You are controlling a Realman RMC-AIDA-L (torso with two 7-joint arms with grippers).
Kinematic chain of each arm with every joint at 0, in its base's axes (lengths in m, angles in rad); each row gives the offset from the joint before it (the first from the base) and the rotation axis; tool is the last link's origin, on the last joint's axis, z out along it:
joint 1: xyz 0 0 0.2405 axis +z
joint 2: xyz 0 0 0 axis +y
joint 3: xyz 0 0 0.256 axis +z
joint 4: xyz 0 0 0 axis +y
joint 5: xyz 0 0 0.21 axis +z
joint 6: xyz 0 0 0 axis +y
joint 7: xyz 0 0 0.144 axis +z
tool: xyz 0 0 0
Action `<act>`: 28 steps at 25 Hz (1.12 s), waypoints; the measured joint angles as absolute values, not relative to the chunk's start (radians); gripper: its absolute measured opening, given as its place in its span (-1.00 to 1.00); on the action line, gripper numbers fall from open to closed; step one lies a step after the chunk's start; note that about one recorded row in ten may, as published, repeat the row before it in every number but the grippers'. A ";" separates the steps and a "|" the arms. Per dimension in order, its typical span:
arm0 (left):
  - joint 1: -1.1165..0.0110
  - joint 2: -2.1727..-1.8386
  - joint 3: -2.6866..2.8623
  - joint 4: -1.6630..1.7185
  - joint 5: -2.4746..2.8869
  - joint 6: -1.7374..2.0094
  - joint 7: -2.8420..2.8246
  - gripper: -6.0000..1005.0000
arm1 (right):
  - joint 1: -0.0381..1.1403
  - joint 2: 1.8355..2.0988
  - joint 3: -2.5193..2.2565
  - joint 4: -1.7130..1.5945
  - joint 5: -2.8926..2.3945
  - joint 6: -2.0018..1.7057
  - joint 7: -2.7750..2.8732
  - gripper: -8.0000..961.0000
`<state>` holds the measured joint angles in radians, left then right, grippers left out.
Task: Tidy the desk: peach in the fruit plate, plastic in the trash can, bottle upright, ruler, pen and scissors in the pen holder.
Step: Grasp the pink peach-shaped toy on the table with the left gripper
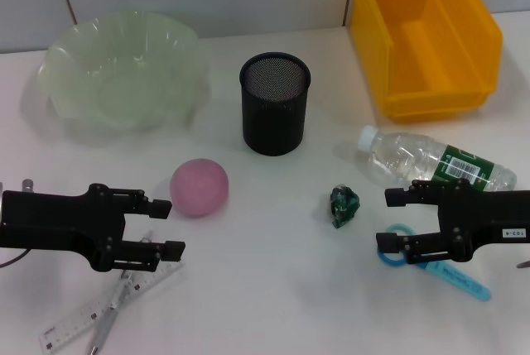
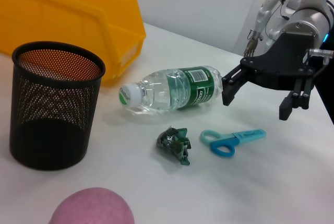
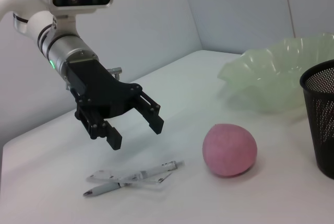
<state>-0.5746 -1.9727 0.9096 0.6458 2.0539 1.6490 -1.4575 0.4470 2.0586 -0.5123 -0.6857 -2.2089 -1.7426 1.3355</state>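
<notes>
Head view: green-labelled, barcoded bottle (image 1: 431, 165) lying flat.

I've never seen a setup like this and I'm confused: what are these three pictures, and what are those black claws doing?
They show one two-armed robot at a white desk. The head view looks down from its head; the other two come from cameras on its wrists, each catching the opposite arm. The left gripper hangs open above the ruler and pen, beside the pink peach. The right gripper hangs open over the blue scissors, by the lying bottle. Nothing is held. Also there: green fruit plate, black pen holder, yellow bin, crumpled plastic.
</notes>
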 joint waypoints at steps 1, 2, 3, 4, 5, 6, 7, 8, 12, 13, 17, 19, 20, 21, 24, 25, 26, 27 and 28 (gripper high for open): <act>-0.574 -1.973 0.910 0.646 2.054 1.649 -1.457 0.44 | 0.447 2.059 -0.512 -0.686 -2.209 -1.743 1.336 0.75; -0.574 -1.973 0.910 0.646 2.054 1.649 -1.457 0.44 | 0.447 2.059 -0.512 -0.686 -2.209 -1.743 1.336 0.75; -0.573 -1.973 0.910 0.646 2.054 1.649 -1.458 0.44 | 0.447 2.059 -0.512 -0.686 -2.209 -1.743 1.336 0.75; -0.573 -1.973 0.910 0.646 2.054 1.649 -1.457 0.43 | 0.447 2.060 -0.512 -0.686 -2.209 -1.743 1.336 0.75; -0.572 -1.973 0.910 0.646 2.054 1.649 -1.457 0.43 | 0.447 2.060 -0.512 -0.686 -2.209 -1.743 1.336 0.75; -0.572 -1.973 0.910 0.646 2.054 1.649 -1.457 0.43 | 0.447 2.060 -0.512 -0.686 -2.209 -1.743 1.336 0.75; -0.572 -1.973 0.910 0.646 2.054 1.649 -1.457 0.43 | 0.447 2.060 -0.512 -0.686 -2.209 -1.743 1.336 0.75; -0.572 -1.973 0.910 0.646 2.054 1.649 -1.457 0.43 | 0.447 2.060 -0.512 -0.686 -2.209 -1.743 1.336 0.75; -0.572 -1.973 0.910 0.646 2.054 1.649 -1.456 0.42 | 0.448 2.060 -0.512 -0.686 -2.209 -1.743 1.336 0.75; -0.572 -1.973 0.910 0.646 2.054 1.649 -1.456 0.42 | 0.448 2.060 -0.512 -0.686 -2.209 -1.743 1.336 0.75; -0.572 -1.974 0.910 0.646 2.054 1.649 -1.456 0.42 | 0.448 2.060 -0.512 -0.686 -2.209 -1.743 1.336 0.75; -0.572 -1.976 0.910 0.646 2.054 1.649 -1.456 0.41 | 0.448 2.060 -0.512 -0.686 -2.209 -1.743 1.336 0.75; -0.572 -1.976 0.910 0.646 2.054 1.649 -1.456 0.41 | 0.448 2.060 -0.512 -0.686 -2.209 -1.743 1.336 0.75; -0.573 -1.977 0.909 0.646 2.054 1.649 -1.455 0.41 | 0.448 2.060 -0.512 -0.686 -2.209 -1.743 1.336 0.75; -0.575 -1.980 0.907 0.646 2.053 1.649 -1.454 0.41 | 0.448 2.060 -0.512 -0.686 -2.209 -1.743 1.336 0.75; -0.576 -1.982 0.906 0.646 2.052 1.648 -1.453 0.41 | 0.448 2.060 -0.512 -0.686 -2.209 -1.743 1.336 0.75; -0.576 -1.985 0.900 0.649 2.049 1.647 -1.449 0.41 | 0.448 2.060 -0.512 -0.686 -2.209 -1.743 1.336 0.75; -0.576 -1.993 0.884 0.656 2.046 1.643 -1.440 0.40 | 0.448 2.060 -0.512 -0.686 -2.209 -1.743 1.336 0.75; -0.576 -2.008 0.856 0.670 2.043 1.639 -1.423 0.40 | 0.448 2.060 -0.512 -0.686 -2.209 -1.743 1.336 0.75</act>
<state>-0.5755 -2.0084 0.8560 0.6695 2.0435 1.6393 -1.4231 0.4480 2.0602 -0.5124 -0.6857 -2.2088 -1.7426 1.3361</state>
